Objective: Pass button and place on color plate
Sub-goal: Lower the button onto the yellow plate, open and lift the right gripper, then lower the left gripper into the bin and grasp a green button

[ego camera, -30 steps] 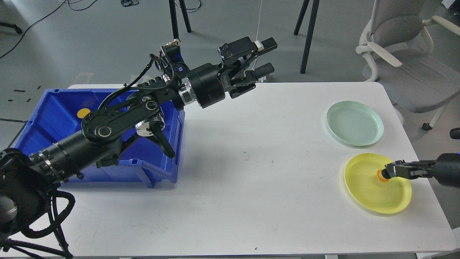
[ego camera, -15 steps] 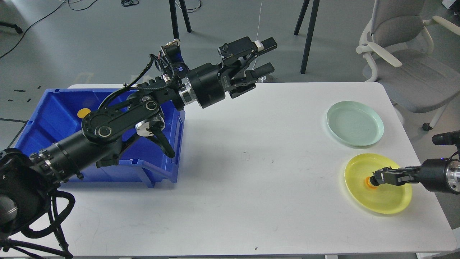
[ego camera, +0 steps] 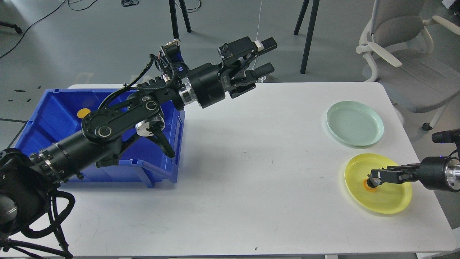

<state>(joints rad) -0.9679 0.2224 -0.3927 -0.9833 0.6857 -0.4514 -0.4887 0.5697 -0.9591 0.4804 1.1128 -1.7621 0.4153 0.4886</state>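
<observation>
At the left edge of the white table (ego camera: 251, 172) sits a blue bin (ego camera: 54, 118), with a yellow disc (ego camera: 83, 113) lying flat on its floor near the back wall. The left arm crosses over the bin's right side, hiding much of it, and rises to the left gripper (ego camera: 264, 57), which hangs above the table's far edge with its two fingers spread apart and nothing between them. The middle of the table is bare apart from a few small marks. Farther right, a pale green plate (ego camera: 355, 123) rests near the far right corner, just beyond the yellow plate (ego camera: 377, 201). The right gripper (ego camera: 372, 179) reaches in from the right, low over the yellow plate, fingers letting go of the orange button (ego camera: 368, 184). The button lies at the plate's left-centre, mostly hidden by the fingertips; it looks round, so I cannot tell any long axis or heading.
</observation>
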